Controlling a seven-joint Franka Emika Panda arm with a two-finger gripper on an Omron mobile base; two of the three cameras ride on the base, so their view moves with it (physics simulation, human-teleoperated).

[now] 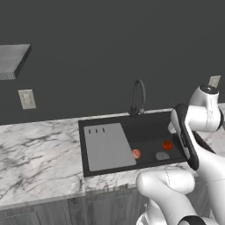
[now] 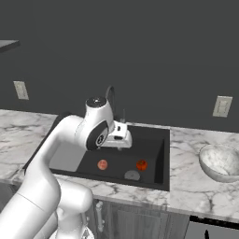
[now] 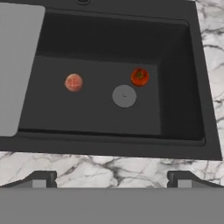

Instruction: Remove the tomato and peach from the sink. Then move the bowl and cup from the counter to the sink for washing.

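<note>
Spanning the width of both base views, the counter (image 1: pixel 39 154) is white marble w/ grey veins, set over grey cabinets (image 1: pixel 44 213). Ref. landmark for all positions below: the sink (image 3: pixel 175 57).

1. Sink: black rectangular basin, recessed into the counter. A grey flat panel (image 1: pixel 107 146) covers its left portion as seen from the robot. A black gooseneck faucet (image 1: pixel 138 99) stands at the sink's rear edge, approx. mid-length.
2. Arm: white Franka, raised above the sink's right half in the left base view; its upper link hides part of the sink's right rim there.
3. Bowl (image 2: pixel 220 162): wide, pale, speckled; sits upright on the counter to the right of the sink, well apart from the rim.
4. Gripper (image 3: pixel 111 180): above the sink's near edge, looking down into the basin. Fingers (image 3: pixel 41 179) are spread wide apart; nothing between them, no contact w/ any item.
5. Drain (image 3: pixel 124 96): round grey disc on the sink floor, right of centre.
6. Peach (image 3: pixel 73 82): pale pinkish-red, on the sink floor left of the drain, near the panel edge, not touching it.
7. Tomato (image 3: pixel 139 76): deep red-orange, on the sink floor just beside the drain, on its far-right side; well apart from the peach.
</note>
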